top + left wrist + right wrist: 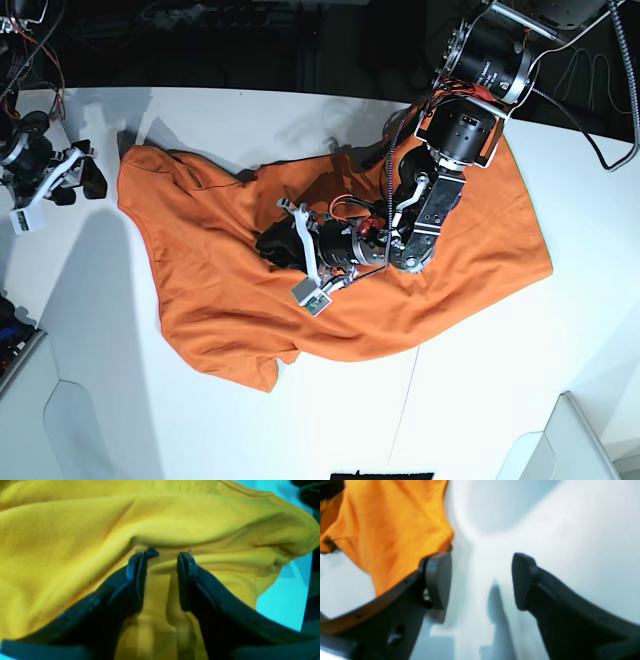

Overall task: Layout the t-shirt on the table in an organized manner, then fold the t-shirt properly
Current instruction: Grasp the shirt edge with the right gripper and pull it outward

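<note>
Sprawling across the middle of the white counter [470, 400], the orange t-shirt [215, 290] lies rumpled and only half spread, with a raised bunch of folds near its centre and one corner drawn out toward the right tool [88, 178] at the counter's edge. That right tool [481, 580] stands with its jaws wide apart and nothing between them; only bare counter shows in the gap, and the cloth edge sits just beside one pad. The left tool [161, 555] is down in the middle of the shirt, its jaws part-way apart with a ridge of fabric running up between them; whether the pads actually pinch that ridge I cannot tell. The cloth looks like soft, matte knit: light, limp, without stiffness, so it should drape, crease and drag along the surface rather than hold a shape, and a pull on one point will likely carry neighbouring folds with it. Best grips are probably hems, sleeve ends and corners, where a doubled edge gives the pads something to bite. The counter is smooth and glossy, with a thin dark seam, so the fabric should slide easily.
</note>
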Available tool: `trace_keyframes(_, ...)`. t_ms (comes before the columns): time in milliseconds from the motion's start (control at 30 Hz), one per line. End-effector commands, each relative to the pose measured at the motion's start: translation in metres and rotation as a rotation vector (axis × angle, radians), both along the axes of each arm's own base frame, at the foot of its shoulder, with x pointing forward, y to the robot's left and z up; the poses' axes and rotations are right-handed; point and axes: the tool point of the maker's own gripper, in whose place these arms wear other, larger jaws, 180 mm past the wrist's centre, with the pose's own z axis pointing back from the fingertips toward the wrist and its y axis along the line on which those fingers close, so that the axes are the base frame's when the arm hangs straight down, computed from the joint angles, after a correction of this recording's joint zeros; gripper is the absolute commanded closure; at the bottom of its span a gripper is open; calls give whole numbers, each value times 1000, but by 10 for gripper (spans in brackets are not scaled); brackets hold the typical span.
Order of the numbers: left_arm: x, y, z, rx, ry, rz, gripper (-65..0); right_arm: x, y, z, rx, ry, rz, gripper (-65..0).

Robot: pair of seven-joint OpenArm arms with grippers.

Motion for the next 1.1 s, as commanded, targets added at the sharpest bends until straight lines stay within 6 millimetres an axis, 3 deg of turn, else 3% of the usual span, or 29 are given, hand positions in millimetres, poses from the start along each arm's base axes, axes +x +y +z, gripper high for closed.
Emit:
trace_keyframes(0, 4, 8, -2, 69, -7, -9, -240, 15, 0, 7, -2, -30, 14, -373)
trace_keyframes(100, 6, 6, 5, 70, -26, -17, -240, 26, 17, -13, 3, 30, 70, -373)
trace_keyframes(233, 6, 6, 6, 77, -27, -21, -240, 35, 44, -23, 7, 66, 164, -373)
trace_keyframes(400, 5, 6, 6, 74, -28, -20, -240, 21, 80, -40, 8, 126, 286, -371)
trace_keyframes(533, 5, 6, 5, 74, -27, -20, -240, 4, 97, -54, 1, 183, 356, -369)
trace_keyframes(567, 5, 6, 5, 74, -27, -20, -240, 1, 99, -56, 4, 189, 361, -348)
trace_keyframes(633, 5, 6, 5, 73, -27, -20, -240, -3, 101, -58, 10, 199, 358, -243)
trace_keyframes(733, 6, 6, 6, 71, -31, -19, -240, -5, 100, -59, 6, 209, 360, 0)
trace_keyframes(867, 6, 7, 5, 78, -34, -20, -241, -12, 99, -61, 18, 252, 364, 0)
trace_keyframes(1067, 10, 19, 3, 100, -53, -11, -241, -44, 111, -55, 190, 366, 360, 0)
